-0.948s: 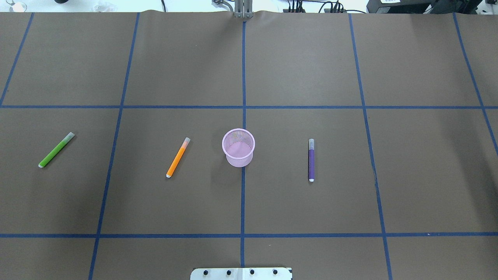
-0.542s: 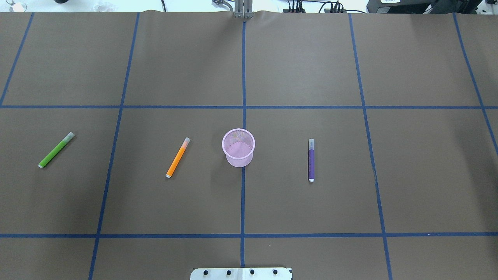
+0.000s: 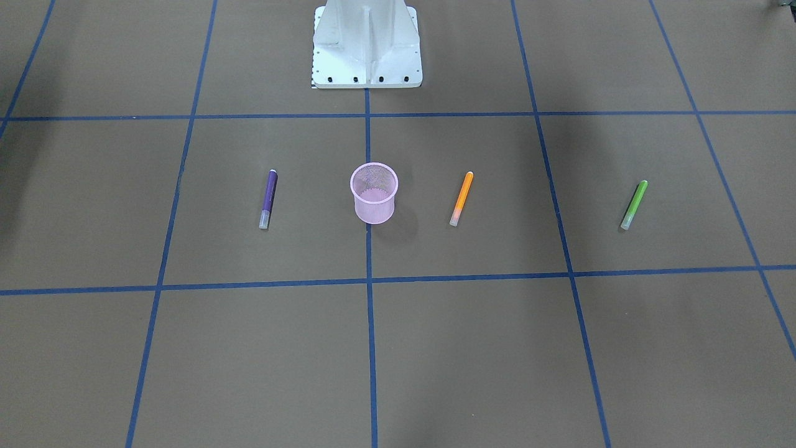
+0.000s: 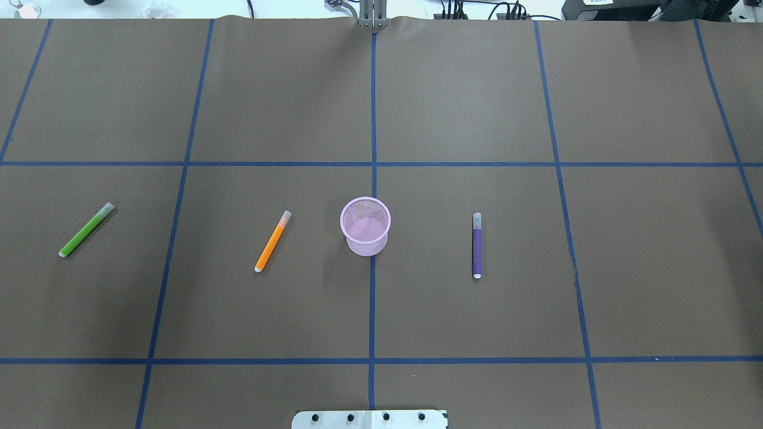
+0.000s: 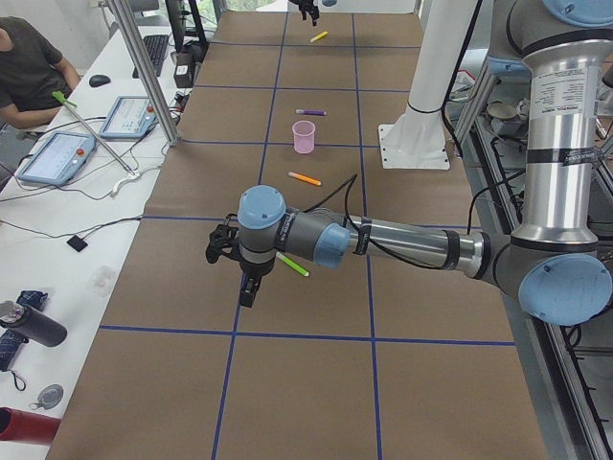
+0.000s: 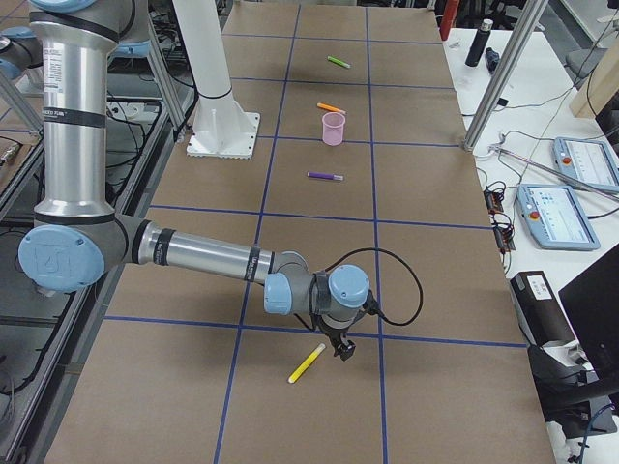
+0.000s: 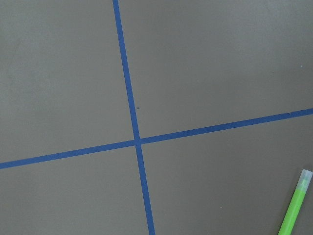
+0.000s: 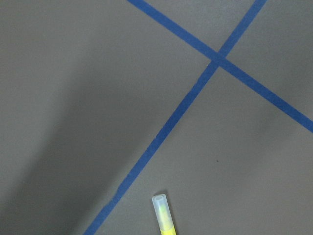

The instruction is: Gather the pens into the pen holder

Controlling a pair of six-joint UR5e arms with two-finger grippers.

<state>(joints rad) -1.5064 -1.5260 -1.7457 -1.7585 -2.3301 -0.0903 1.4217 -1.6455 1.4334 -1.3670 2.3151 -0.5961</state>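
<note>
Cannot tell jaw state of left gripper (image 5: 246, 292); see right gripper (image 6: 340, 348) open, both poised low at opposite ends. Find pen holder (image 4: 365, 225) upright, empty, at centre. Count purple pen (image 4: 477, 245), orange pen (image 4: 273, 241), green pen (image 4: 86, 229) and yellow pen (image 6: 308, 362) lying flat, well apart, uncollected.

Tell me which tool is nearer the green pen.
Left. The left tool hovers beside the slim green marker pen; the right tool is at the opposite end of the table.

Overhead and front views opposed, sharing the pen holder (image 4: 366, 245)
</note>
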